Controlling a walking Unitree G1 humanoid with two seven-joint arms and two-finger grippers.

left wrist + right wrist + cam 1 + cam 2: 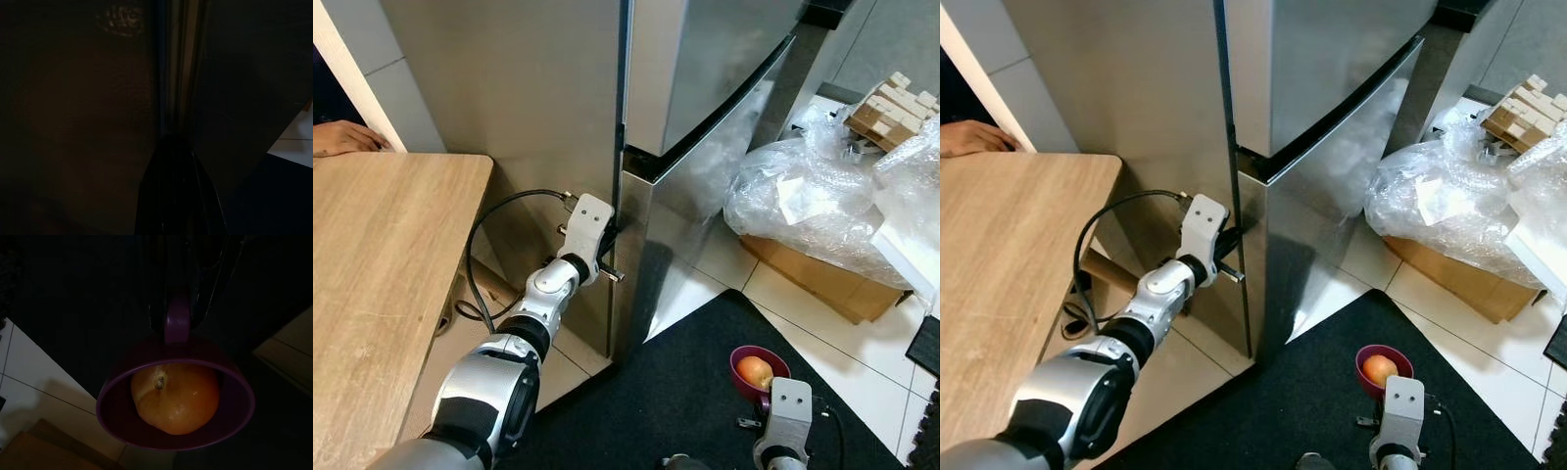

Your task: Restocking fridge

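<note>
— Nearest to us, low on the right, our right gripper (766,399) is clenched on the handle of a small purple cup (176,396). What sits inside it?

— We see an orange-yellow fruit (174,396) resting in the bottom of the cup, stem end up. We hold the cup above the black mat (685,382), apart from it as far as we can judge.

— And on our left?

— Our left arm reaches forward past the edge of the wooden table (382,284). Our left gripper (1234,257) is at the seam where the steel fridge (558,117) side panel meets the lower door (690,211), fingertips pressed into that edge. The wrist view is very dark; we make out one black finger (178,191) against the seam, and we cannot tell whether the fingers are parted or closed.

— Is the fridge open?

— Both doors look closed to us.

— Farther off?

— To the right, on the white tile floor (822,352), a cardboard box (827,279) carries crumpled clear plastic wrap (813,201). Beyond it lies a stack of wooden blocks (891,108). At the far left, a person's hand (344,137) rests at the table's far edge.
</note>
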